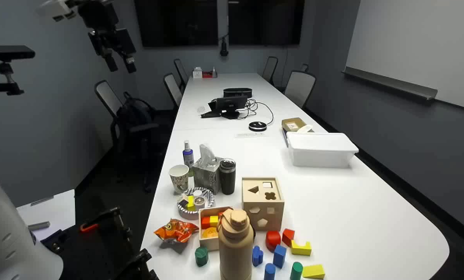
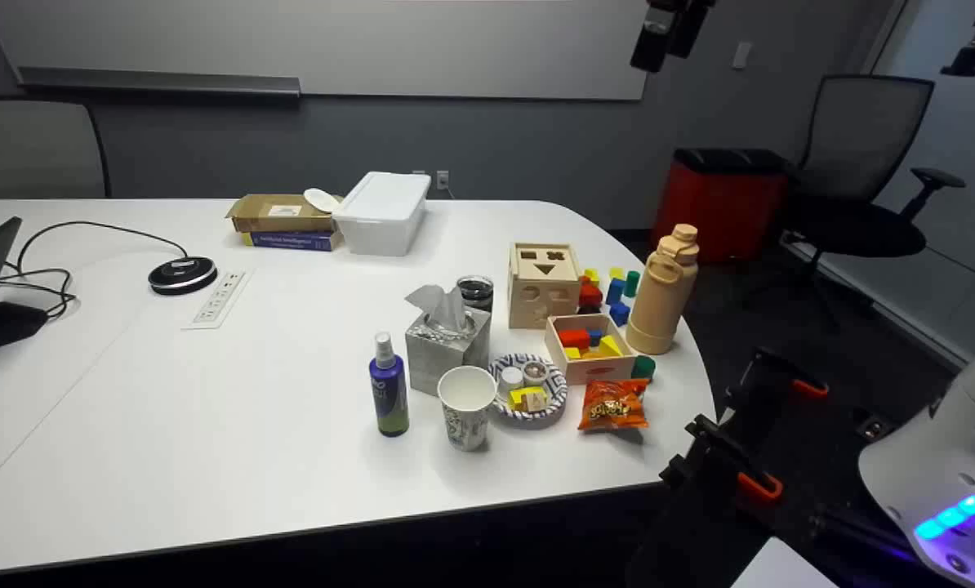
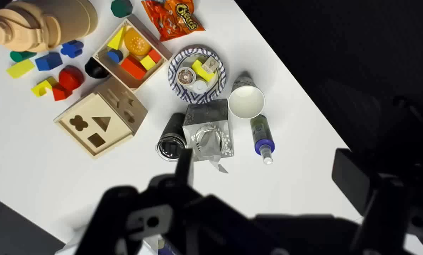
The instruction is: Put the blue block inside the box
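The box (image 1: 262,204) is a light wooden cube with shaped holes. It stands on the white table and shows in an exterior view (image 2: 543,290) and the wrist view (image 3: 110,134). Several blue blocks are in view: a blue prism (image 1: 279,256), a flower-shaped blue block (image 1: 257,256) and a blue cylinder (image 1: 269,271) lie beside the box. The wrist view shows the prism (image 3: 49,61) and the flower-shaped block (image 3: 72,48) on the table, and a blue cylinder in the small tray (image 3: 115,55). My gripper (image 3: 266,173) is open and empty, high above the table; both exterior views show it (image 1: 121,66) (image 2: 667,49).
A tan bottle (image 1: 236,249) stands close to the blue blocks. A small wooden tray (image 3: 154,72) of blocks touches or nearly touches the box. A black tumbler (image 1: 227,177), tissue box (image 2: 447,351), paper cup (image 2: 466,408), spray bottle (image 2: 389,388) and patterned plate (image 3: 172,72) stand nearby.
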You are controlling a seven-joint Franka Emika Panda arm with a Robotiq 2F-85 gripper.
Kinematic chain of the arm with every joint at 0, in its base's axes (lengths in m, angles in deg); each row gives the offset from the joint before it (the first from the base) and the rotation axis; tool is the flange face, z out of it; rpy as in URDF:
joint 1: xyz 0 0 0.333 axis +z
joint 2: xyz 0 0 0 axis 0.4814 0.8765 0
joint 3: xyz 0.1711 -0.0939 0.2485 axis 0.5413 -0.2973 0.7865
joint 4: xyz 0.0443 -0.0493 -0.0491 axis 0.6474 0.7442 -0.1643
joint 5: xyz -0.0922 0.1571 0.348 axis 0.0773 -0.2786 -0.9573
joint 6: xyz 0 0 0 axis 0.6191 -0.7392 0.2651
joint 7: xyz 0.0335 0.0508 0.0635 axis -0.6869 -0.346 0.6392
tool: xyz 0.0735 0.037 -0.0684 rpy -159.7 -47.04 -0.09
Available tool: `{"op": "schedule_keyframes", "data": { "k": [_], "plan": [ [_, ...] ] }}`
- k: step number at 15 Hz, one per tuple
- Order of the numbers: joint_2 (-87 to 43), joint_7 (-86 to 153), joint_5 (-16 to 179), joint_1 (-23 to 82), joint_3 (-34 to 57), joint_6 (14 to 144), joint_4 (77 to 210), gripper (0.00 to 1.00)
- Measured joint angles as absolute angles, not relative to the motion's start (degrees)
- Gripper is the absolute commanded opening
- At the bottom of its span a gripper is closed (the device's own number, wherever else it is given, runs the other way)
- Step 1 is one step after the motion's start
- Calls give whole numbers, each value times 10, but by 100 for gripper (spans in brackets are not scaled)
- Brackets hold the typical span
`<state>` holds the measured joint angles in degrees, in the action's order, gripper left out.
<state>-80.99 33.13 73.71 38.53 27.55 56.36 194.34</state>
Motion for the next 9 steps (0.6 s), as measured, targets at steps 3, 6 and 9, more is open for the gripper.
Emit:
{"op": "schedule_keyframes", "data": {
  "k": [3, 6, 9],
  "plan": [
    [-810, 331, 737, 385, 276, 564, 1943, 100],
    [-804, 333, 738, 386, 275, 561, 1943, 100],
    [-787, 344, 755, 381, 262, 564, 1944, 100]
  ]
}}
